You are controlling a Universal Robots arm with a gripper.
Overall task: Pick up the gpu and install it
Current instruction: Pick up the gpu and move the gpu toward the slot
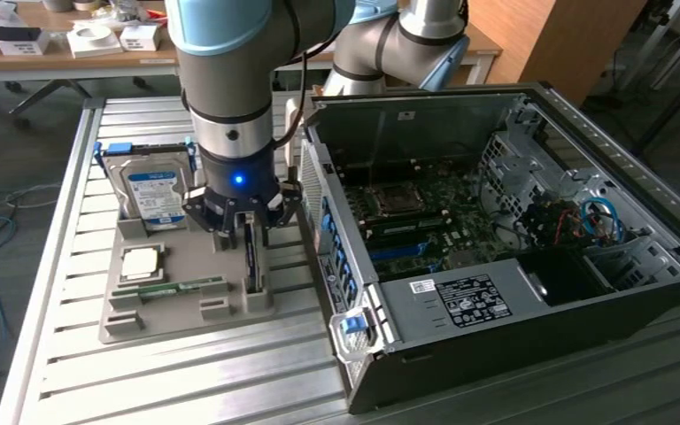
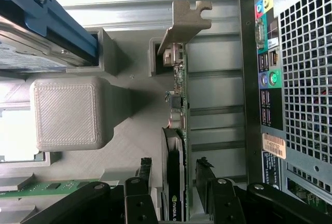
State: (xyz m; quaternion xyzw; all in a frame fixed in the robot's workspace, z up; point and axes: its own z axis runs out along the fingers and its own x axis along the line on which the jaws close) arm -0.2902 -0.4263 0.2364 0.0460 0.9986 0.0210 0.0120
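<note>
1. Slatted metal table (image 1: 198, 372): carries every item listed below.
2. Computer case (image 1: 459, 301): black tower lying on its side with the side panel off and the motherboard exposed. It takes up the exterior view's right half. Its rear port panel (image 2: 272, 79) faces the parts holder.
3. Robot arm (image 1: 234, 71): grey with light blue joint caps, reaching straight down over the holder, with a blue light lit at the wrist.
4. Grey parts holder (image 1: 174, 310): printed tray with slots and blocks, lying just beside the case on the exterior view's left.
5. Hard drive (image 1: 155, 195): silver with a blue label, standing upright at the holder's far end.
6. Gpu (image 1: 251, 266) (image 2: 179, 105): stands on edge in a slot at the holder's side nearest the case. Its silver bracket points away from the wrist camera.
7. Gripper (image 1: 249, 235) (image 2: 175, 169): black, lowered over the gpu's top edge. The jaws are spread, one finger on each side of the card, with a gap showing on both sides. Nothing is gripped.
8. Processor chip (image 1: 139, 263): silver square lying flat in the holder.
9. Green memory stick (image 1: 181, 287): lies in the holder, near the chip.
</note>
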